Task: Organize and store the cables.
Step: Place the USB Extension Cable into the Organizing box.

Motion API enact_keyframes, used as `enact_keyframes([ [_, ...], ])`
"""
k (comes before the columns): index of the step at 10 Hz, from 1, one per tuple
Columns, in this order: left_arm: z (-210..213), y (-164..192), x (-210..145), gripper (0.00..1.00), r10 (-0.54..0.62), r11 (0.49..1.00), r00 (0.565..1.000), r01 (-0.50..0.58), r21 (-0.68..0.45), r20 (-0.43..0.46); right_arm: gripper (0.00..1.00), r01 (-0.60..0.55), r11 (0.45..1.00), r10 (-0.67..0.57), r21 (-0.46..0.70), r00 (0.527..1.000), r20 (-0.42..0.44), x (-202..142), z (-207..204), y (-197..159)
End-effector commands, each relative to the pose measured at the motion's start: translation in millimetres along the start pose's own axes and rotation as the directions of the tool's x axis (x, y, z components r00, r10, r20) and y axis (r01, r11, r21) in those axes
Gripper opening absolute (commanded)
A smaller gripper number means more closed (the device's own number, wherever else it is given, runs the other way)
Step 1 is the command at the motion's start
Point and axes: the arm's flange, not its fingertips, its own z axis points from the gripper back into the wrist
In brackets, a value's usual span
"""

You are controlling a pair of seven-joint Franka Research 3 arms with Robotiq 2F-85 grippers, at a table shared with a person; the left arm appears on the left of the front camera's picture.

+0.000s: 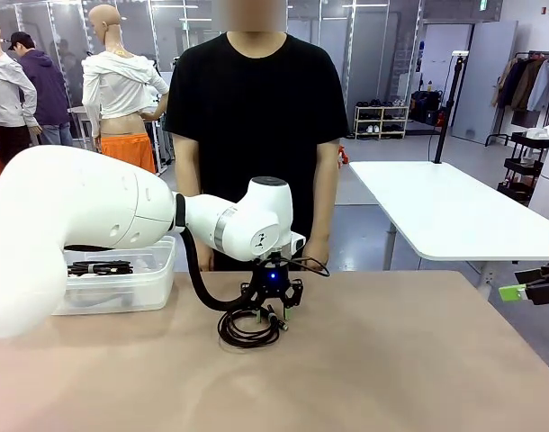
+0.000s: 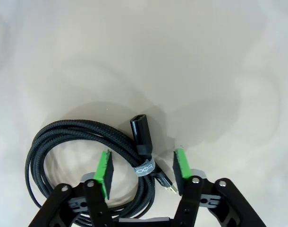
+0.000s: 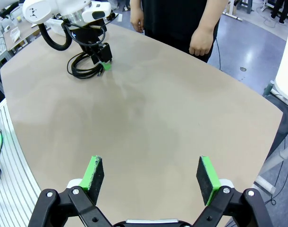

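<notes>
One coiled black cable (image 1: 247,331) lies on the tan table (image 1: 391,360), bound by a grey tie, its plugs sticking out beside it. My left gripper (image 1: 272,315) points straight down over it. In the left wrist view the green fingertips (image 2: 105,168) stand on either side of the tied strands of the cable (image 2: 87,130), a gap still showing on both sides, so the left gripper (image 2: 143,163) is open around it. Another coiled cable (image 1: 99,267) lies inside a clear plastic bin (image 1: 139,292). My right gripper (image 3: 151,172) hangs open with nothing in it, above the table's right part (image 1: 517,292).
The clear bin stands at the table's far left, partly behind my left arm. A person in a black shirt (image 1: 256,126) stands at the far edge, hands (image 3: 200,45) hanging down. A white table (image 1: 454,207) stands behind to the right.
</notes>
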Motion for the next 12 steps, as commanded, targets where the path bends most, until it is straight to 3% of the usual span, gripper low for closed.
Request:
enact_keyframes([
  [1, 1.0, 2.1, -6.1, 0.00, 0.026, 1.000, 0.999, -0.026, 0.017, 0.030, 1.00, -0.002, 1.000, 0.002, 0.010, 1.000, -0.004, -0.8, 1.3, -0.8],
  [5, 19.0, 7.7, -8.2, 0.00, 0.015, 1.000, 0.999, -0.014, -0.013, 0.032, 1.00, -0.002, 1.000, 0.002, 0.010, 1.000, -0.004, -0.8, 1.3, -0.8],
  [8, 117.7, 27.4, -21.4, 0.00, -0.183, 0.982, 0.977, 0.188, -0.035, 0.112, 1.00, -0.002, 1.000, 0.002, 0.010, 1.000, -0.004, -0.8, 1.3, -0.8],
  [9, 146.5, 37.9, -26.8, 0.00, -0.193, 0.980, 0.968, 0.198, -0.013, 0.159, 1.00, -0.002, 1.000, 0.002, 0.010, 1.000, -0.004, -0.8, 1.3, -0.8],
  [11, 192.4, 60.2, -37.5, 0.00, -0.273, 0.962, 0.931, 0.263, 0.072, 0.242, 1.00, -0.002, 1.000, 0.002, 0.010, 1.000, -0.004, -0.8, 1.3, -0.8],
  [12, 201.3, 70.1, -39.5, 0.00, -0.328, 0.944, 0.916, 0.324, 0.057, 0.231, 1.00, -0.002, 1.000, 0.002, 0.010, 1.000, -0.004, -0.8, 1.3, -0.8],
])
